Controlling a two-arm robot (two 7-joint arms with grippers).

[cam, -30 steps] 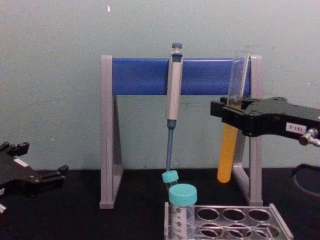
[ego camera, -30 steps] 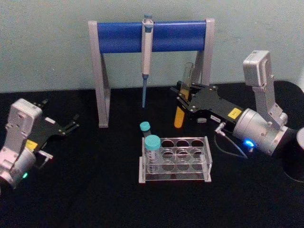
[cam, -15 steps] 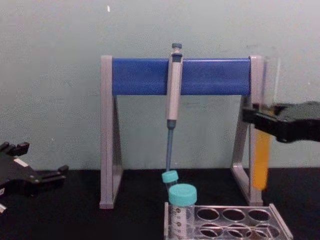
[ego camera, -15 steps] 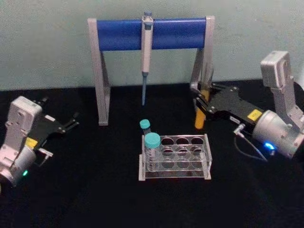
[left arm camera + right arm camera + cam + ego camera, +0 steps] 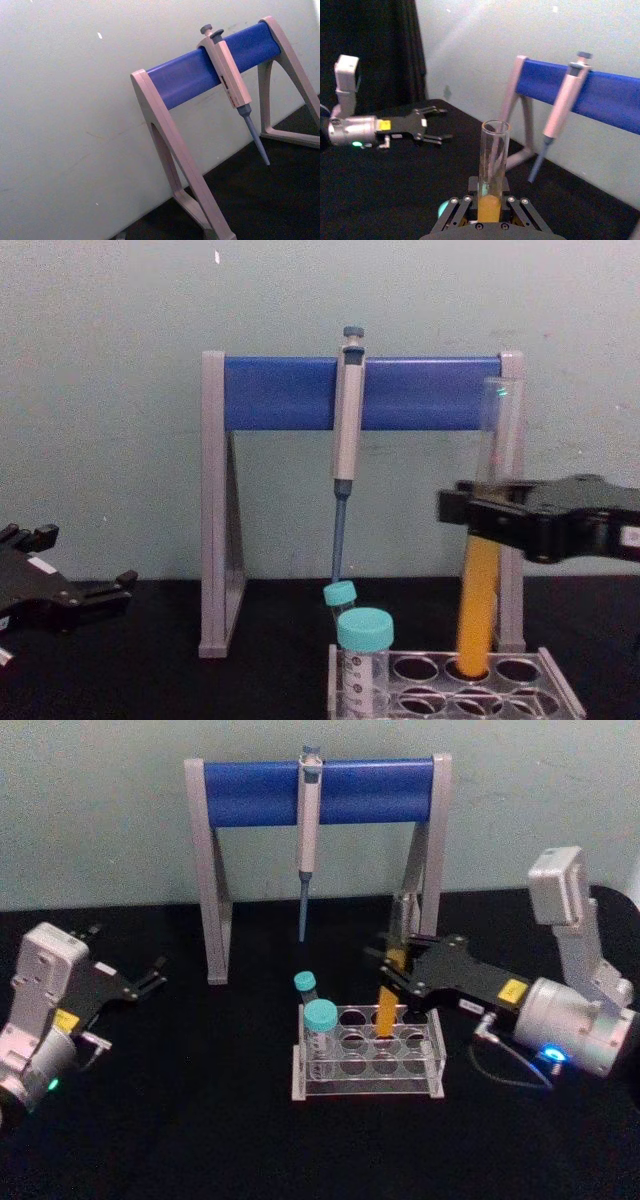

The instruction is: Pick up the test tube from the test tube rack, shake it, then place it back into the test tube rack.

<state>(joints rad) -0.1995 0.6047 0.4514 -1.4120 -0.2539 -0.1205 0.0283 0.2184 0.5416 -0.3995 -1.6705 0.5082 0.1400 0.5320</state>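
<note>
My right gripper (image 5: 393, 965) is shut on the test tube (image 5: 385, 1008), a slim clear glass tube with orange-yellow liquid. The tube (image 5: 478, 600) stands nearly upright, tilted slightly. Its lower end is in the air above the pale translucent test tube rack (image 5: 555, 690). In the right wrist view the open mouth of the tube (image 5: 493, 165) rises from between the fingers of my right gripper (image 5: 490, 202). The rack (image 5: 436, 1060) sits at the table's centre. My left gripper (image 5: 125, 960) rests open at the far left, away from the rack.
Two teal-capped vials (image 5: 320, 1025) (image 5: 305, 985) stand at the rack's left end. Behind the rack is the blue-and-grey pipette stand (image 5: 250, 792) with a pipette (image 5: 308, 820) hanging from it; its right leg (image 5: 512, 570) is just behind the tube. The black table runs to a pale wall.
My right gripper carried the test tube from beside the stand's right leg leftward and down. The tube's lower end is now in the air above the rack. The left arm has not moved.
</note>
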